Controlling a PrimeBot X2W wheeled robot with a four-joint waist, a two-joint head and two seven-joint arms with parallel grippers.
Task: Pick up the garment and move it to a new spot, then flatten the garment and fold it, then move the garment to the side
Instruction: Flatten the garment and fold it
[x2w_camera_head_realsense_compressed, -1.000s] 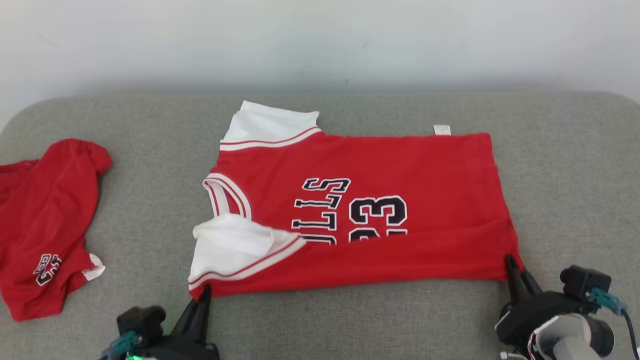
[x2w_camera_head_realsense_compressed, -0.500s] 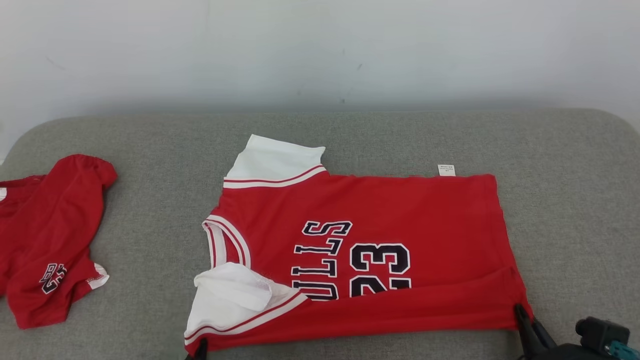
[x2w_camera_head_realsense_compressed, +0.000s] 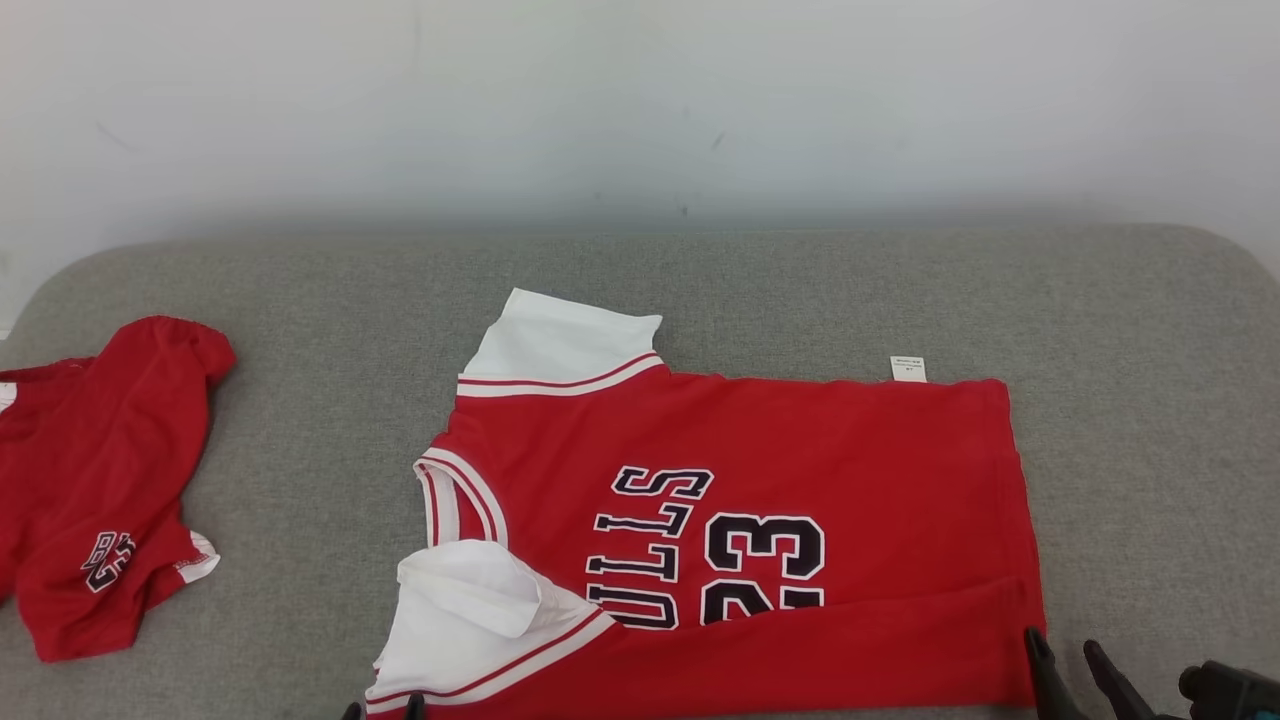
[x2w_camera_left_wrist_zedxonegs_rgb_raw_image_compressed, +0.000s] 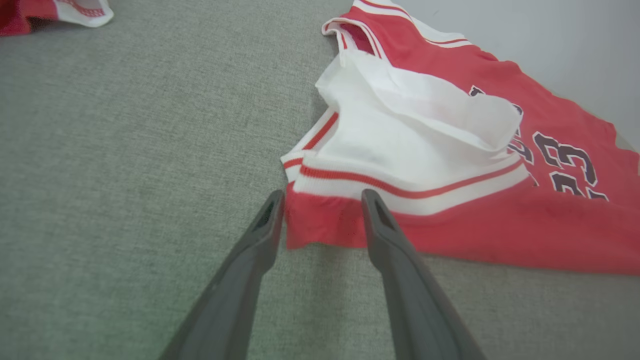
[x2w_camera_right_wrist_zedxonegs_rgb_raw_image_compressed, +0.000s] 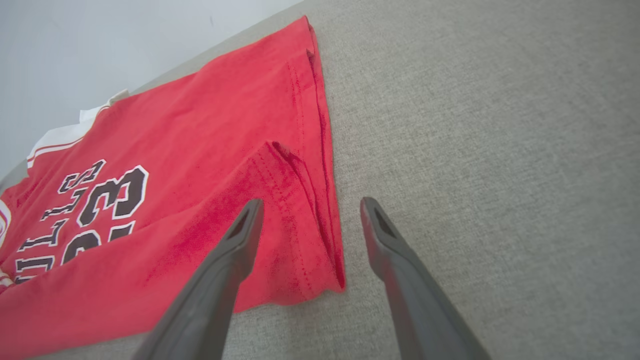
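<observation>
Grey cushion (x2w_camera_head_realsense_compressed: 250, 280); head view: second red garment (x2w_camera_head_realsense_compressed: 100, 480) left of jersey (x2w_camera_head_realsense_compressed: 800, 440).

Grey fabric cushion (x2w_camera_head_realsense_compressed: 900, 290) and white wall (x2w_camera_head_realsense_compressed: 640, 100) suggest home.

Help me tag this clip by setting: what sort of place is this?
Probably an indoor room, perhaps a test setup: a grey upholstered cushion against a bare white wall, with a red jersey and another red garment.
</observation>
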